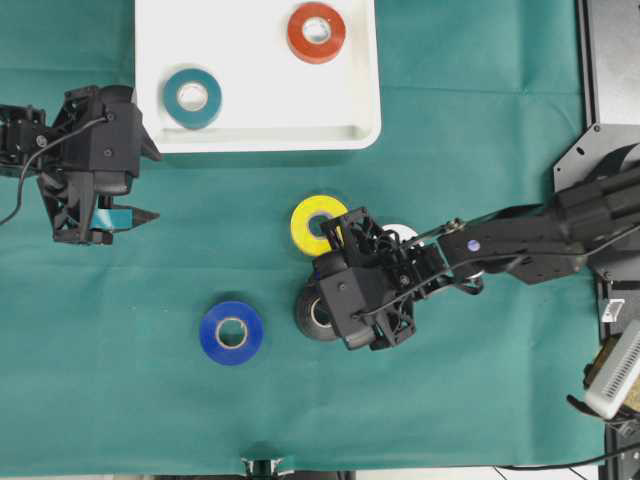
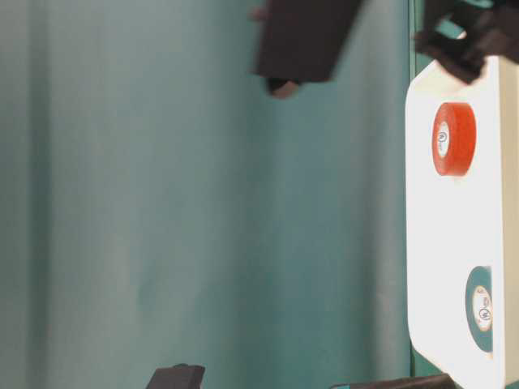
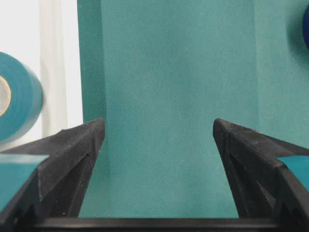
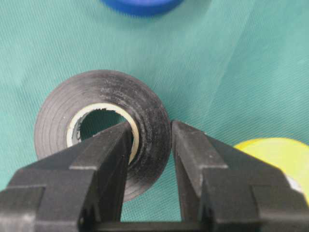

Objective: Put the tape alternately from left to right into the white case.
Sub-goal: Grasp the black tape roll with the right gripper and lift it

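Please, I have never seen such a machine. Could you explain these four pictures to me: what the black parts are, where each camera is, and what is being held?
Two robot arms work over a green cloth. One camera looks down from above, one sits low at table level, and one rides on each wrist. The left pincer is open and empty. The right pincer has shut on the black tape, one finger inside its core and one outside. The yellow tape, the blue tape and a mostly hidden white tape lie on the cloth. The teal tape and red-orange tape already lie in the white case.
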